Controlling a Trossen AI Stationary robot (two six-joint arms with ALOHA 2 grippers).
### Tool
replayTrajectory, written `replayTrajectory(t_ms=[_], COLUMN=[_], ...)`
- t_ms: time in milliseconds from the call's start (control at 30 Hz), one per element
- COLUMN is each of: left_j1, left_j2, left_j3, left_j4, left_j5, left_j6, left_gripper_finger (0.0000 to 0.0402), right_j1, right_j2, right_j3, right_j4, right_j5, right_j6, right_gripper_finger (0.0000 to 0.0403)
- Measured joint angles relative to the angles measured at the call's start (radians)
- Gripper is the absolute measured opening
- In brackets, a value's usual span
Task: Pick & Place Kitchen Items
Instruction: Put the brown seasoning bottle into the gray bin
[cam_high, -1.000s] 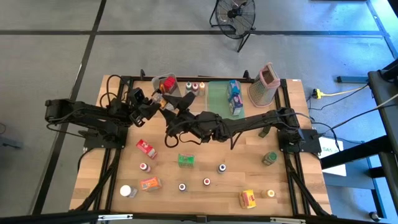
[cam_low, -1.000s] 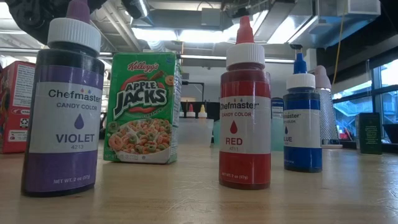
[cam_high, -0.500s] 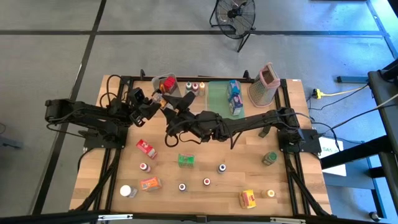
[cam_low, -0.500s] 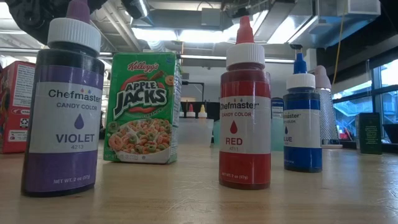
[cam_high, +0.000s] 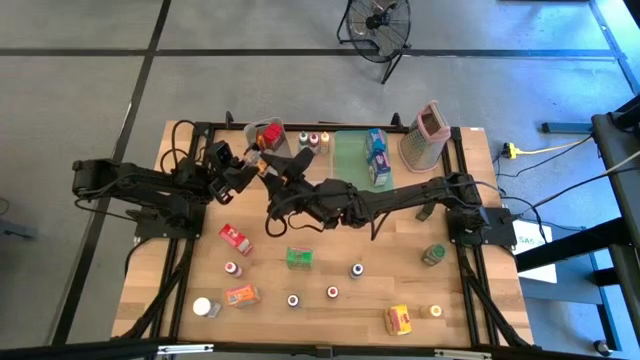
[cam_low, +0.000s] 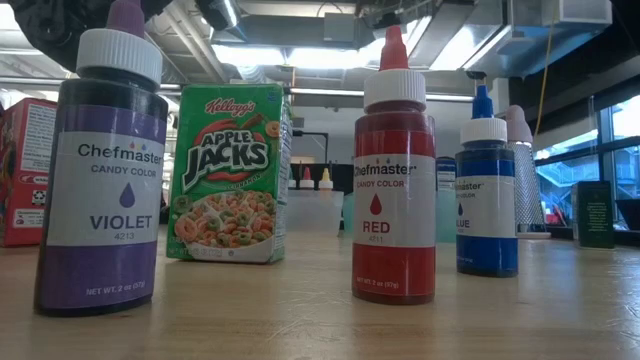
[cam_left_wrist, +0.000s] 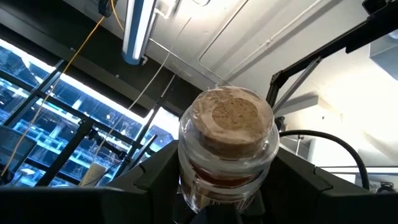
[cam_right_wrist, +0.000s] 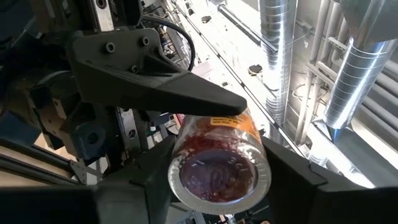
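Between both sets of jaws, a small clear glass jar with a cork lid is held: the left gripper pinches it, while the right gripper has narrowed around its base (a handover, likely), not visibly clamped.

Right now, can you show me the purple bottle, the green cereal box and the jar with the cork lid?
Violet colouring bottle (cam_low: 103, 190), low view, label.
Green cereal box (cam_low: 228, 175), low view, front.
Cork-lidded glass jar (cam_left_wrist: 229, 118), left wrist view, cork.

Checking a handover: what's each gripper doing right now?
Left gripper: shut on the cork-topped jar.
Right gripper: around the same jar's base, closing; grip cannot be told.
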Motion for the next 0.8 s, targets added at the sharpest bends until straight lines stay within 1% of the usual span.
replayTrajectory(t_ms=[67,300,600,800], left_j1=[0.000,0.000,0.000,0.000], left_j2=[0.000,0.000,0.002,0.002], left_j3=[0.000,0.000,0.000,0.000], left_j4=[-0.001,-0.004,-0.010,-0.012], left_j5=[0.004,0.010,0.015,0.043], left_j6=[0.000,0.002,0.011,0.013], left_gripper_finger=[0.0194,0.0194,0.0203,0.0206], right_j1=[0.003,0.009,0.014,0.028], right_j2=[0.000,0.000,0.000,0.000], right_j3=[0.000,0.000,0.000,0.000], right_j4=[0.000,0.000,-0.004,-0.005], right_j5=[0.001,0.005,0.041,0.060], right_j6=[0.000,-0.010,-0.003,-0.003], right_gripper_finger=[0.0194,0.0194,0.0194,0.0194])
